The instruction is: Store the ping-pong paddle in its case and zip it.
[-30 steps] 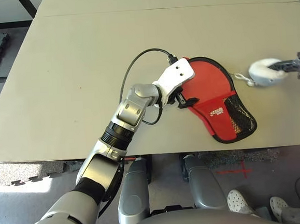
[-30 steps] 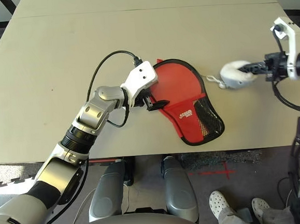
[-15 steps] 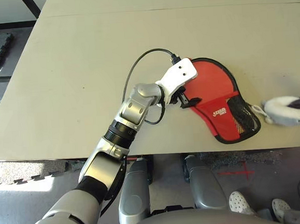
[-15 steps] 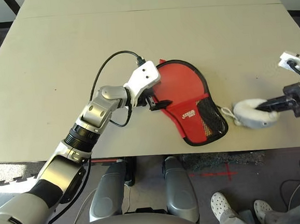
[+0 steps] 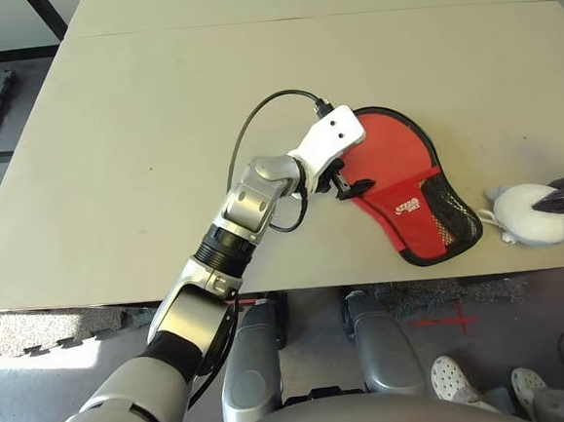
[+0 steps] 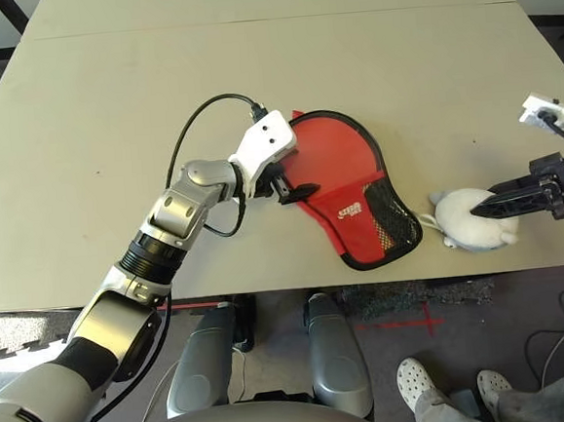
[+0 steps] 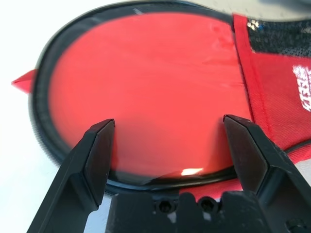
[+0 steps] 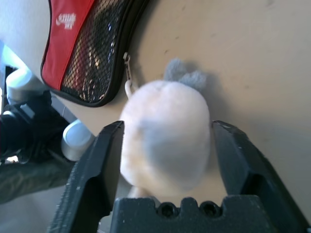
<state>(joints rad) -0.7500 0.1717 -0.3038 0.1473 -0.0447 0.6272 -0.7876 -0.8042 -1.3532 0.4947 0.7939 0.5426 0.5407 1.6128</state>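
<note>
The red case point(image 5: 397, 177) with black zipper edging lies flat on the table, its mesh-pocket end point(image 6: 390, 217) toward the front edge. The ping-pong paddle is hidden. My left gripper point(image 5: 344, 187) rests open at the case's left edge, its fingers point(image 7: 99, 145) spread over the glossy round red face point(image 7: 160, 87). The white pom-pom charm point(image 6: 466, 221) lies on the table right of the mesh end, tied to the zipper pull point(image 8: 127, 60). My right gripper point(image 8: 167, 127) stands open around the pom-pom point(image 8: 165, 141), one finger on each side.
The table's front edge point(image 6: 444, 278) runs just below the case and the pom-pom. A black cable point(image 5: 256, 125) loops over my left wrist. White shoes of a person point(image 6: 413, 382) show on the floor in front of the table. Bare tabletop point(image 5: 137, 105) stretches left and behind.
My right gripper has drawn the pom-pom from beside the case's round end down to its mesh end near the front edge, then opened; the pom-pom now rests on the table. The left arm stayed.
</note>
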